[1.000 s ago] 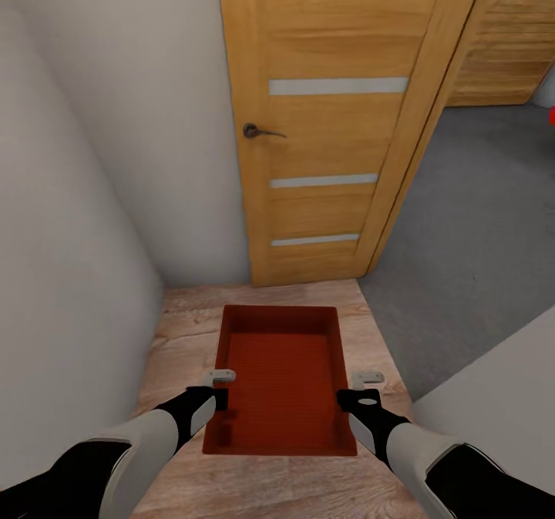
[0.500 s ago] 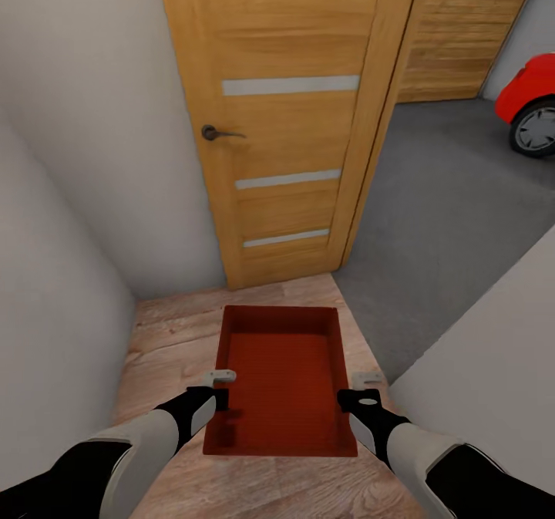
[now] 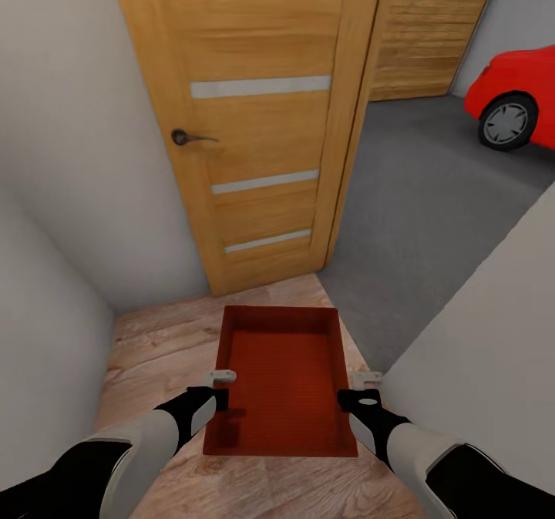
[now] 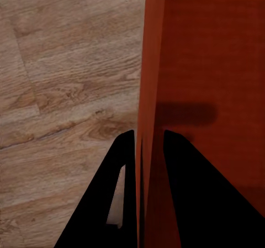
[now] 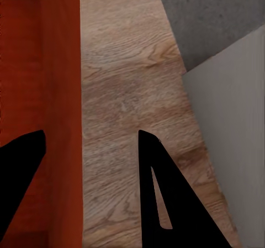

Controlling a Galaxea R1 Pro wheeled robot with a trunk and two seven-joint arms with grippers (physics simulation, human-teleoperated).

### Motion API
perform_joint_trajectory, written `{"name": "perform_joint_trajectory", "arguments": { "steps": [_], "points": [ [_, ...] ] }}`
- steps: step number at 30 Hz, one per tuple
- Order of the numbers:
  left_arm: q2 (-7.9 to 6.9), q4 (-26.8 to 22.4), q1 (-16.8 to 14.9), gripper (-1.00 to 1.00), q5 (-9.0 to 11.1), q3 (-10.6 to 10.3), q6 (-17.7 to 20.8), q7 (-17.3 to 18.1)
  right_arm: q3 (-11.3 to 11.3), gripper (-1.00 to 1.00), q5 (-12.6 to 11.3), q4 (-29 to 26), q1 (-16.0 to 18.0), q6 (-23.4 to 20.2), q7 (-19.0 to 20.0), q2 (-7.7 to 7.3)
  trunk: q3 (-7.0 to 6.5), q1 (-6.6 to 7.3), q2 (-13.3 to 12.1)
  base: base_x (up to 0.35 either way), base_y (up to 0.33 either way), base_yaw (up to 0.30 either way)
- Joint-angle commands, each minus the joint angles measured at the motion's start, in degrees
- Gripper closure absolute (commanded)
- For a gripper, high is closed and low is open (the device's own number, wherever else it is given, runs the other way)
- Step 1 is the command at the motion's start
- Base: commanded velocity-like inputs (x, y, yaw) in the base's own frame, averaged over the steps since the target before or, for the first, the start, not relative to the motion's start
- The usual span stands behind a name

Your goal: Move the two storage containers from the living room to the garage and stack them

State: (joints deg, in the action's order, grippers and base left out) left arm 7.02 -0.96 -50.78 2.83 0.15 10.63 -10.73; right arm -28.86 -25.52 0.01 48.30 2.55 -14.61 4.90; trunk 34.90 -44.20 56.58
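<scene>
One orange-red storage container (image 3: 281,372) hangs in front of me over the light wood-plank floor, long side pointing away, empty and ribbed inside. My left gripper (image 3: 223,392) is shut on its left wall; the left wrist view has that thin wall (image 4: 149,66) pinched between the two dark fingers of the gripper (image 4: 146,140). My right gripper (image 3: 353,395) is at the right wall. In the right wrist view its fingers stand wide apart, the gripper (image 5: 91,132) open astride the wall (image 5: 61,54). The garage's dark grey concrete floor (image 3: 439,195) begins just beyond the doorway.
An orange-brown door with glass slits (image 3: 254,118) stands straight ahead, with the opening to its right. A red car (image 3: 516,95) is parked in the garage by a wooden panel (image 3: 424,33). White walls close in on the left (image 3: 46,272) and right (image 3: 493,334).
The camera has turned right: the door has slid left in the picture and the red car and more concrete floor have come into sight. The container stays held the same way.
</scene>
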Motion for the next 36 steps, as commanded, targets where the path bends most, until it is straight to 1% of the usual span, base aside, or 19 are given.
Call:
{"name": "perform_joint_trajectory", "arguments": {
  "steps": [1,16,21,30,36],
  "points": [
    [0.01,-0.1,-0.01,1.0,0.07,-0.59,0.34,-0.34,-0.41,1.0,-0.67,0.08,0.04,0.29,-0.25,0.02,0.04,-0.03,0.03,0.297,0.07,-0.007],
    [0.01,-0.09,0.0,1.0,0.07,-0.59,0.27,-0.34,-0.41,1.0,-0.67,0.08,0.04,0.31,-0.18,-0.05,0.04,-0.03,0.03,0.314,0.083,-0.004],
    [0.01,-0.09,0.02,1.0,0.07,-0.59,0.27,-0.34,-0.41,1.0,-0.67,0.08,0.04,0.19,-0.49,0.18,0.04,-0.03,0.03,0.316,0.084,-0.201],
    [0.01,-0.09,-0.02,1.0,0.07,-0.59,0.21,-0.34,-0.41,1.0,-0.67,0.08,0.04,0.18,-0.43,0.13,0.04,-0.03,0.03,0.305,0.075,-0.254],
    [0.01,-0.09,0.01,1.0,0.07,-0.59,0.19,-0.34,-0.41,1.0,-0.67,0.08,0.04,0.18,-0.42,0.11,0.04,-0.03,0.03,0.094,0.008,-0.255]
  ]
}}
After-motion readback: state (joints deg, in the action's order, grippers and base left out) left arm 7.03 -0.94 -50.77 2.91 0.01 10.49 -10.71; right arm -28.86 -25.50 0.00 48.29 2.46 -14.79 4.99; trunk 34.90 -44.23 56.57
